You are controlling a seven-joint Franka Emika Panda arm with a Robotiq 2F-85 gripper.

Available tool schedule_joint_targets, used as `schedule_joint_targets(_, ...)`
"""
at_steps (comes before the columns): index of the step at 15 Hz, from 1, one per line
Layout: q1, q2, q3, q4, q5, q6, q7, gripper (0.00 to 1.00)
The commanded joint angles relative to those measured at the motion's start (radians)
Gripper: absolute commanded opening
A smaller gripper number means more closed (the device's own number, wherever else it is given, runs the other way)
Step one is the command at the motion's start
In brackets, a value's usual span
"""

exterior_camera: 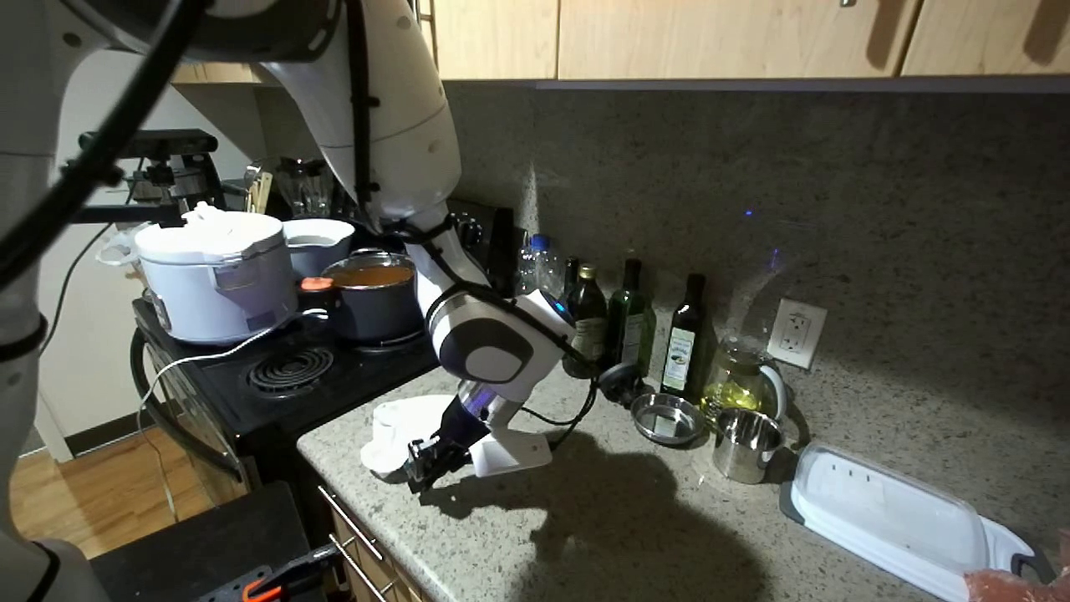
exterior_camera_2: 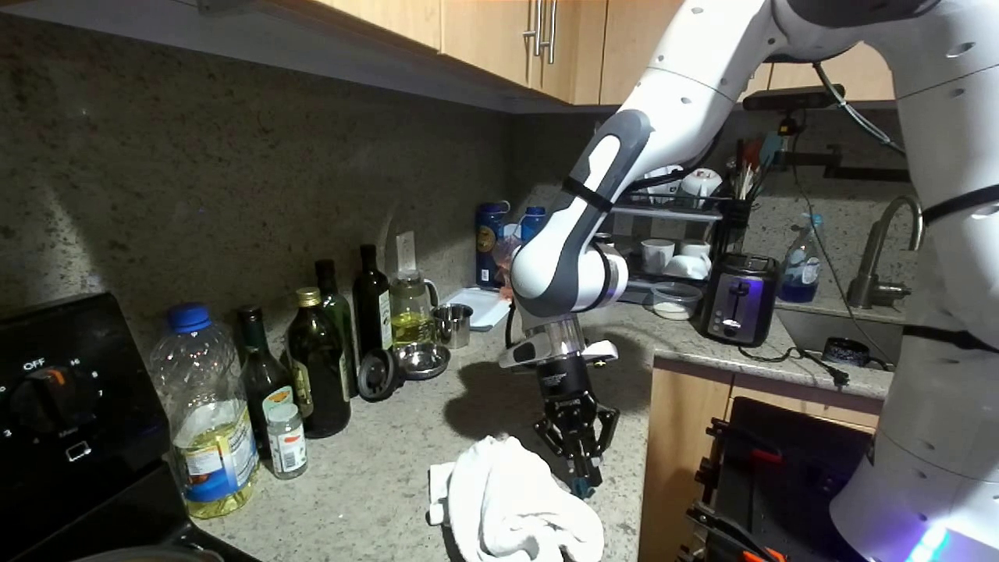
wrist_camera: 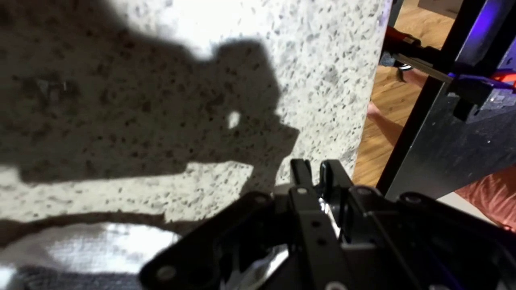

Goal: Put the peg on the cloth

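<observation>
The white cloth (exterior_camera_2: 511,496) lies bunched in soft folds on the counter; it also shows in an exterior view (exterior_camera: 405,426) behind my gripper and at the lower left of the wrist view (wrist_camera: 100,245). My gripper (exterior_camera_2: 584,468) points down beside the cloth's edge, its fingers drawn almost together. At its tips sits a small dark teal piece, the peg (exterior_camera_2: 581,489), gripped between them. Whether the peg touches the cloth I cannot tell. In the wrist view the gripper (wrist_camera: 316,173) shows a narrow gap with something dark and glossy in it.
Along the wall stand oil bottles (exterior_camera_2: 316,367), a plastic bottle (exterior_camera_2: 207,421) and a small jar (exterior_camera_2: 287,441). A steel bowl (exterior_camera: 666,418), a steel cup (exterior_camera: 746,447) and a white tray (exterior_camera: 890,518) are farther along. The counter's front edge (wrist_camera: 371,100) runs close to the gripper.
</observation>
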Motion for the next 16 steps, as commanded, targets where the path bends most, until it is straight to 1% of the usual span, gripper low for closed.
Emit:
schedule_joint_targets(1,-0.016,0.018,0.014,0.032,0.009,-0.015,-0.001,0.04)
schedule_joint_targets(7,-0.007,0.023,0.01,0.064,-0.015,-0.05,0.029,0.04)
schedule_joint_targets(9,-0.003,0.022,0.007,0.074,-0.027,-0.078,0.04,0.04)
schedule_joint_targets(16,0.017,0.051,-0.006,0.141,-0.126,-0.241,0.112,0.04)
